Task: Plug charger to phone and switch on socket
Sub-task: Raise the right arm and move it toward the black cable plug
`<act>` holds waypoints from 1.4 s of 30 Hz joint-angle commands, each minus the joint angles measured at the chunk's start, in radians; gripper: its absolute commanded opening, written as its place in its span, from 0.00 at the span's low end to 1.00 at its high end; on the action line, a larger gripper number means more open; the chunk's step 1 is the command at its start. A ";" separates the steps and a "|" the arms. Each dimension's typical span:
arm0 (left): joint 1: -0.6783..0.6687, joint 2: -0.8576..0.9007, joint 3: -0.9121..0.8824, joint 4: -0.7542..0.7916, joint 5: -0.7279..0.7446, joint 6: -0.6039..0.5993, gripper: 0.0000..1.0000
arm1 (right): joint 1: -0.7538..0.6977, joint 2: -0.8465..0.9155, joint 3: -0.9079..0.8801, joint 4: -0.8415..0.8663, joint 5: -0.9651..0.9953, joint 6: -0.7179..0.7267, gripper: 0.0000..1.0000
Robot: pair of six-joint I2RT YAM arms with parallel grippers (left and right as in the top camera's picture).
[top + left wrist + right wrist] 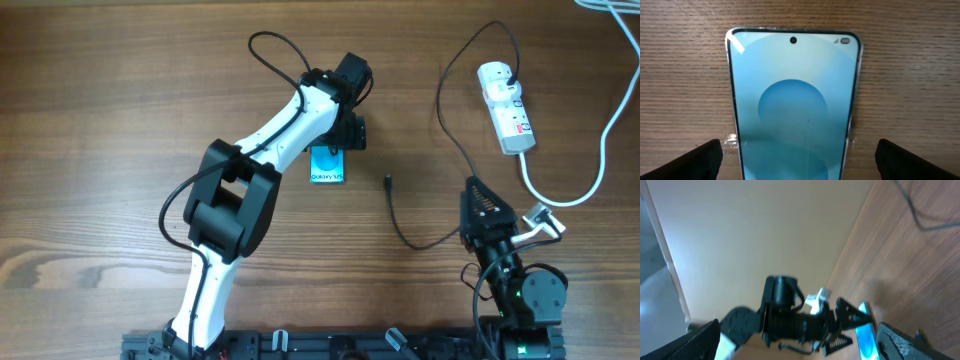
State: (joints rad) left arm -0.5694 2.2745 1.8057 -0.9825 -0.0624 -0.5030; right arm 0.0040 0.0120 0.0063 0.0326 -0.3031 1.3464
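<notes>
Left gripper [800, 162] wide open, empty, above the phone [794, 100]; charger [388, 183] unplugged to its right; right gripper [483, 205] likewise open, far-right socket [506, 120] unattended

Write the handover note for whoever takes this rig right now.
Left gripper: jaws open, over the phone, a finger on each side, not gripping.
Right gripper: jaws open, empty, beside the cable.
The plug tip lies loose to the right of the phone, apart from it. The power strip is at the far right.
Done: nothing plugged into the phone yet.
Left: put the plug tip into the phone, switch the power strip on.
</notes>
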 commanded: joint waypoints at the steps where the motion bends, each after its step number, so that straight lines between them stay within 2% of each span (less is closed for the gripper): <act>1: 0.006 0.041 -0.009 0.007 -0.002 -0.007 0.98 | 0.003 -0.002 -0.001 0.013 -0.126 -0.171 1.00; 4: 0.008 0.051 -0.009 0.005 -0.002 -0.007 0.97 | 0.003 -0.002 -0.001 0.015 -0.164 -0.224 1.00; 11: 0.013 0.080 -0.009 0.003 0.035 -0.006 0.75 | 0.003 0.016 0.058 0.017 -0.235 -0.346 1.00; 16: 0.013 0.080 -0.006 -0.001 0.035 -0.002 0.64 | 0.003 0.151 0.155 -0.068 -0.256 -0.455 1.00; 22: 0.013 0.075 -0.005 -0.020 0.019 -0.002 0.68 | 0.003 0.452 0.314 -0.176 -0.313 -0.640 1.00; 27: 0.019 0.039 -0.005 -0.041 0.020 -0.003 0.67 | 0.003 0.708 0.497 -0.420 -0.310 -0.839 0.99; 29: 0.024 0.008 -0.005 -0.047 0.025 -0.003 0.68 | 0.003 0.799 0.560 -0.498 -0.293 -0.873 1.00; 36: 0.079 -0.073 -0.005 -0.055 0.168 -0.003 0.68 | 0.003 0.971 0.587 -0.520 -0.307 -0.864 1.00; 38: 0.098 -0.076 -0.005 -0.060 0.228 -0.003 0.68 | 0.003 0.985 0.586 -0.520 -0.307 -0.905 1.00; 42: 0.139 -0.077 -0.005 -0.076 0.381 -0.003 0.68 | 0.003 1.013 0.587 -0.594 -0.177 -0.961 1.00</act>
State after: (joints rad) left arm -0.4629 2.2410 1.8038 -1.0462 0.1509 -0.5064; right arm 0.0040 1.0046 0.5697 -0.5194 -0.5781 0.4469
